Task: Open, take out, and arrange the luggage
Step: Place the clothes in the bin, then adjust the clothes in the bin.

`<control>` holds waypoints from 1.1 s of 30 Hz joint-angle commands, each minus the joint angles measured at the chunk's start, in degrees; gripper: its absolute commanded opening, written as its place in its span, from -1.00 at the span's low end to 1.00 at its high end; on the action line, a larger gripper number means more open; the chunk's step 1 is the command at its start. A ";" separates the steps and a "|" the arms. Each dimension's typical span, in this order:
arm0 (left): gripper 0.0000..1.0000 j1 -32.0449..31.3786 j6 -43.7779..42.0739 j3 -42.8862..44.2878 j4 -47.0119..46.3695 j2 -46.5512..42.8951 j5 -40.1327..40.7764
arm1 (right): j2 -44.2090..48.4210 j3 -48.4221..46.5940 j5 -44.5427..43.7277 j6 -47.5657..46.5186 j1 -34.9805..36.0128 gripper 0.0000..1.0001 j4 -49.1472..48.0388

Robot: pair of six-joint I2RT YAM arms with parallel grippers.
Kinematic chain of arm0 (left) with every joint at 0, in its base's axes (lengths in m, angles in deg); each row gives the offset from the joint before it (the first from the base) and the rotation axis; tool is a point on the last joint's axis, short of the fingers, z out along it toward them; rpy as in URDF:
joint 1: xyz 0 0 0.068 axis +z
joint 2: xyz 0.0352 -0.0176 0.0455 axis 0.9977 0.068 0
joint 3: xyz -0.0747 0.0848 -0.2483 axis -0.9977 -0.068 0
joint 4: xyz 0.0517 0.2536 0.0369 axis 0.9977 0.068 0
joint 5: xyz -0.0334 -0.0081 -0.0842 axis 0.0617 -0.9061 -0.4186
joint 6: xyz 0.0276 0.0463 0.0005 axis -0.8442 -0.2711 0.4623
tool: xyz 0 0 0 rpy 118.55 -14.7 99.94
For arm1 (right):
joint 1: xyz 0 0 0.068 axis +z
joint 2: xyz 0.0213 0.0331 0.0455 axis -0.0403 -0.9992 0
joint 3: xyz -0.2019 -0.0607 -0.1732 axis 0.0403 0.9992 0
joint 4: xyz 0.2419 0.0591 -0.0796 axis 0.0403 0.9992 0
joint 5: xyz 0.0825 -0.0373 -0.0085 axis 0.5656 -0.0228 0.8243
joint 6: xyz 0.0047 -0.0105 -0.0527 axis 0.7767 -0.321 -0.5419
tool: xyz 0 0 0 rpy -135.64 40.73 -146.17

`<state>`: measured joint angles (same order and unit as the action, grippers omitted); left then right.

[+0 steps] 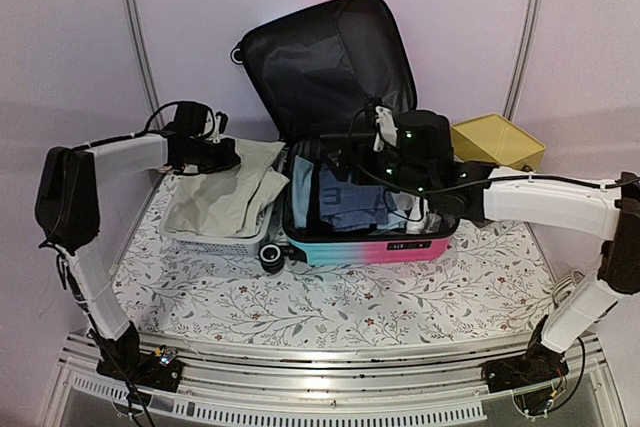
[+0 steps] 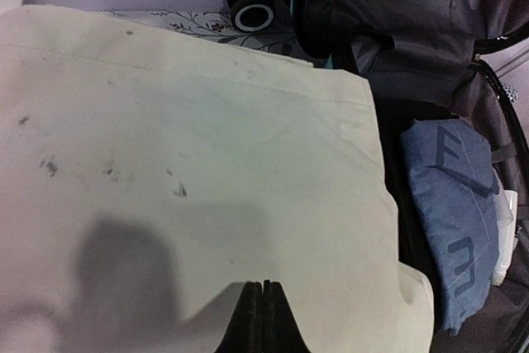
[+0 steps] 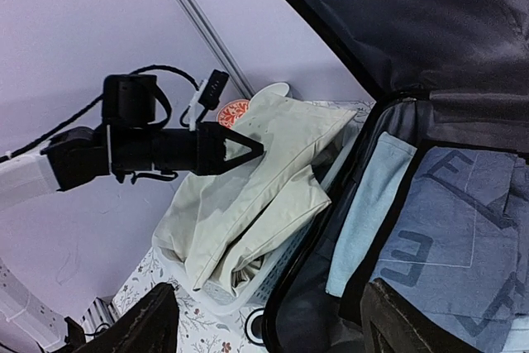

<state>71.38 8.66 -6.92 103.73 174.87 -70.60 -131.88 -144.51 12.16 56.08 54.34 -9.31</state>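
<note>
The luggage lies open mid-table, its pink-to-turquoise shell facing front and its black-lined lid standing up behind. Inside lie a folded blue garment with printed letters and a light blue cloth. My right gripper is wide open and empty, hovering over the luggage's left half. My left gripper is shut with nothing between its fingers. It hangs just above a cream garment heaped in the white perforated basket left of the luggage. It also shows in the right wrist view.
A yellow-topped box stands behind the luggage at the right. A luggage wheel sits between basket and shell. The table has a floral cover. Purple walls close in behind and at the sides.
</note>
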 commanded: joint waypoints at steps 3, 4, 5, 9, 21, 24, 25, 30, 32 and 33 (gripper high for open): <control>-1.00 -0.07 3.82 -4.58 -15.42 9.06 -5.72 | 6.68 6.31 -2.58 -0.24 -1.19 0.54 0.57; -1.00 0.06 4.60 -6.35 -17.80 10.54 -6.42 | 7.25 7.02 -2.58 -0.01 -1.29 0.54 0.59; -1.00 0.22 5.36 -7.79 -19.71 11.47 -6.84 | 7.77 7.52 -2.67 0.17 -1.39 0.54 0.57; -1.00 0.34 5.89 -11.94 -24.15 10.30 -6.76 | 9.46 9.22 -3.10 0.43 -1.71 0.54 0.78; -1.00 -2.84 1.78 -9.92 -24.42 -2.99 -3.53 | 11.57 9.93 -4.50 -0.56 -2.56 0.53 1.18; -1.00 -2.73 2.86 -7.68 -22.45 1.73 -3.36 | 11.60 10.05 -4.35 -0.60 -2.62 0.53 1.26; -1.00 -2.72 3.23 -7.62 -22.66 3.29 -3.69 | 11.65 10.12 -4.23 -0.50 -2.60 0.53 1.35; -1.00 -2.41 6.01 -9.47 -27.29 12.56 -5.90 | 12.00 10.94 -3.90 0.17 -2.59 0.53 1.48; -1.00 -2.36 6.37 -9.76 -27.82 14.18 -6.14 | 12.44 11.29 -3.99 0.22 -2.60 0.53 1.60; -1.00 -2.39 6.39 -10.10 -28.08 14.30 -6.12 | 12.65 11.51 -4.07 0.29 -2.64 0.53 1.60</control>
<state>68.87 13.67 -15.27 76.54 186.61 -75.60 -121.56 -134.22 8.58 56.13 52.02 -8.29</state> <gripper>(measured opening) 0.005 0.765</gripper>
